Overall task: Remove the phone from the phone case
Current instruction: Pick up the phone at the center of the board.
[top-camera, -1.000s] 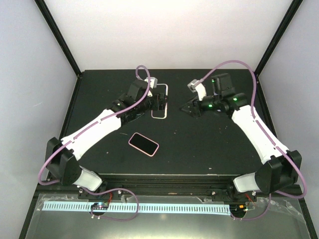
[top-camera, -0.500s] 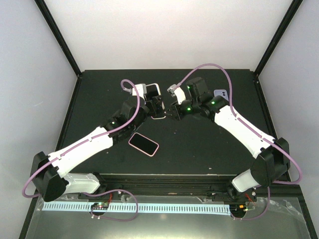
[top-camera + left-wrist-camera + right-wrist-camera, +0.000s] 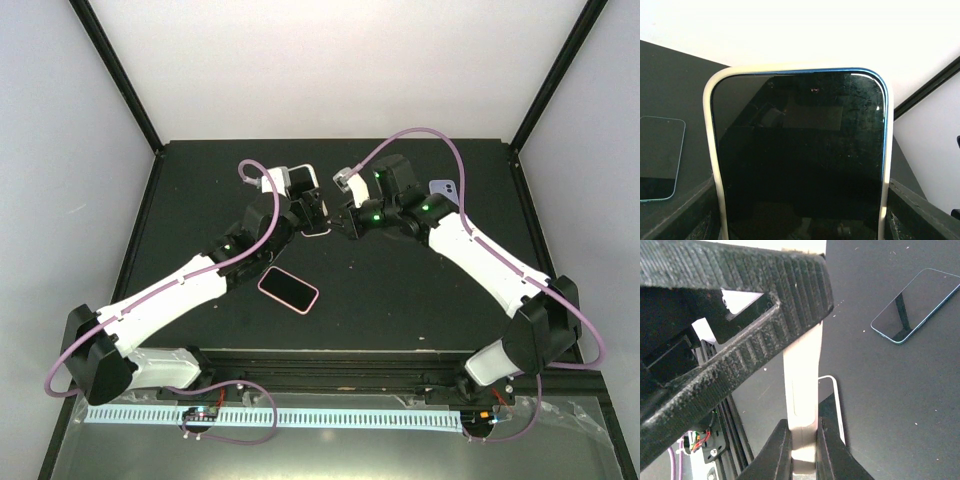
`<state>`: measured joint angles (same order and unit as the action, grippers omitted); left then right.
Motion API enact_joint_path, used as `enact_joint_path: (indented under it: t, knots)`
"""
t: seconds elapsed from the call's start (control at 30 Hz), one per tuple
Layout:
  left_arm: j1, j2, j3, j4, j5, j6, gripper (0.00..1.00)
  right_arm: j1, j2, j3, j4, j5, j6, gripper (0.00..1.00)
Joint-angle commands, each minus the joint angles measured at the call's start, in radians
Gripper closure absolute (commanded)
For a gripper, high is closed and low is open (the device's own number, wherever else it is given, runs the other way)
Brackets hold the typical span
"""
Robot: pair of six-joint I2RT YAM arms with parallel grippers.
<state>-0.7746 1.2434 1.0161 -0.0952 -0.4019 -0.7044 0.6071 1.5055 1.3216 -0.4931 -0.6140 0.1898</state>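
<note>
The left hand (image 3: pixel 312 213) is clamping the cased phone (image 3: pixel 800 155) upright over the desk (image 3: pixel 420 300). The right hand (image 3: pixel 348 222), opening impossible to tell, is straddling the case (image 3: pixel 802 385) edge; best peeling one corner off while the left is holding firm.

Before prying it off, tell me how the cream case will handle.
Probably flexible: the case is a thin rounded rim hugging the phone. Likely grippy, since its matte side stands pinched between the left fingers.
</note>
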Motion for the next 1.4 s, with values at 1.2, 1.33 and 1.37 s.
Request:
enact_joint_path:
  t: [1.2,1.33,1.37]
  knots:
    - [0.339,-0.134,-0.386,0.822,1.252,-0.063,0.63,-0.148,-0.242,-0.21,-0.081,-0.519,-0.259,0.99]
    - [0.334,-0.123,-0.392,0.864,1.256,-0.091,0.66,-0.149,-0.242,-0.213,-0.051,-0.558,-0.228,0.99]
    - [0.332,-0.121,-0.392,0.874,1.259,-0.094,0.67,-0.148,-0.242,-0.214,-0.04,-0.561,-0.215,0.99]
